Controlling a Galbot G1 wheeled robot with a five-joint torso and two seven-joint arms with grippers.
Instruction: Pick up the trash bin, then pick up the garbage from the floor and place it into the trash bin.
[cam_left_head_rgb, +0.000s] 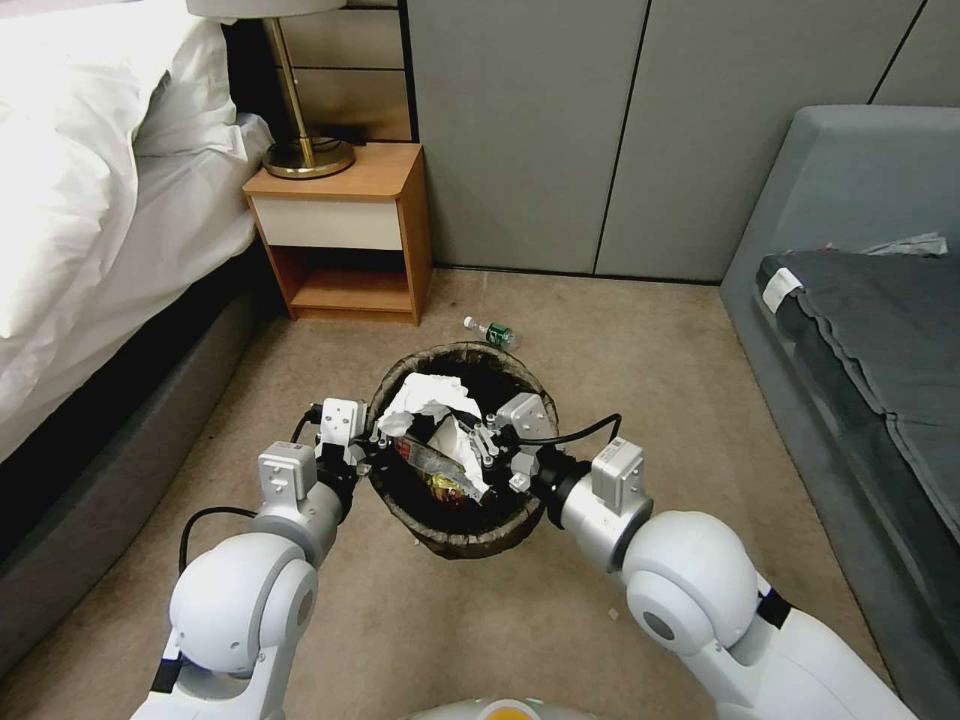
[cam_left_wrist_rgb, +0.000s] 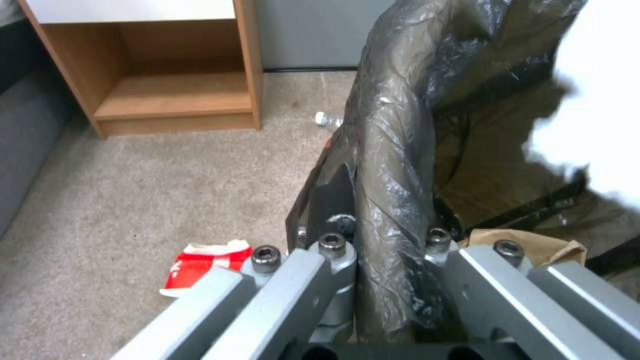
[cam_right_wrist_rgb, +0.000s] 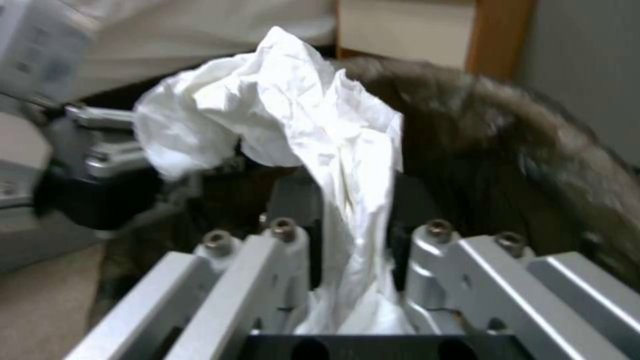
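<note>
Head view, left to right: left gripper (cam_left_head_rgb: 372, 440) pinches the trash bin (cam_left_head_rgb: 462, 540) by its near-left rim, glossy dark liner between the jaws; right gripper (cam_left_head_rgb: 482, 440), over the bin's mouth, grips crumpled white tissue (cam_left_head_rgb: 430, 398); a green-labelled plastic bottle (cam_left_head_rgb: 492, 332) lies on beige carpet (cam_left_head_rgb: 620, 340) beyond the bin.

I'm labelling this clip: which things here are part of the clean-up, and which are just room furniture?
Job: bin, gripped at its rim by the left gripper; tissue in the right gripper over the bin; bottle and red carton on the carpet.

Not the job: nightstand, lamp, bed, sofa.
</note>
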